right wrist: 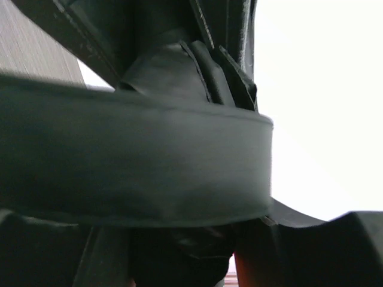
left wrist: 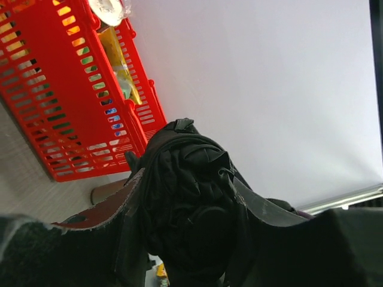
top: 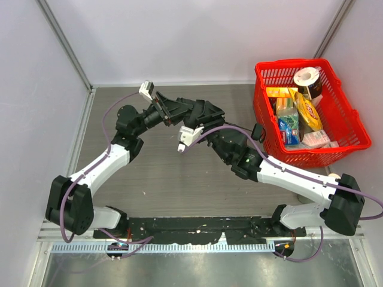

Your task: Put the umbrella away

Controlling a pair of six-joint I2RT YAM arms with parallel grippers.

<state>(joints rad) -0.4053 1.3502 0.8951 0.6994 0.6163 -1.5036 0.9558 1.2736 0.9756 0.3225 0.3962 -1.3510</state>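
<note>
I've got the umbrella [left wrist: 191,203] up off the table [top: 167,185], around the middle and toward the far side, with both arms meeting on it. My left claw [top: 170,110] is holding it. In the left wrist view the bunched black fabric sits squarely between the two fingers, which press against it on either side. My right claw [top: 203,124] is right up against the other end, but its camera shows almost nothing except black cloth and a flat dark band across the frame (possibly the closing strap, I can't say), so I can't tell whether it is actually gripping.

I'd judge this to be the tidying step, with the canopy gathered but not yet stowed. Next I'd want the left grip kept firm while the right cinches the loose folds. Then I'd carry it toward the red basket [top: 335,152] at the far right, which looks crowded already, so clearance could be tight.
</note>
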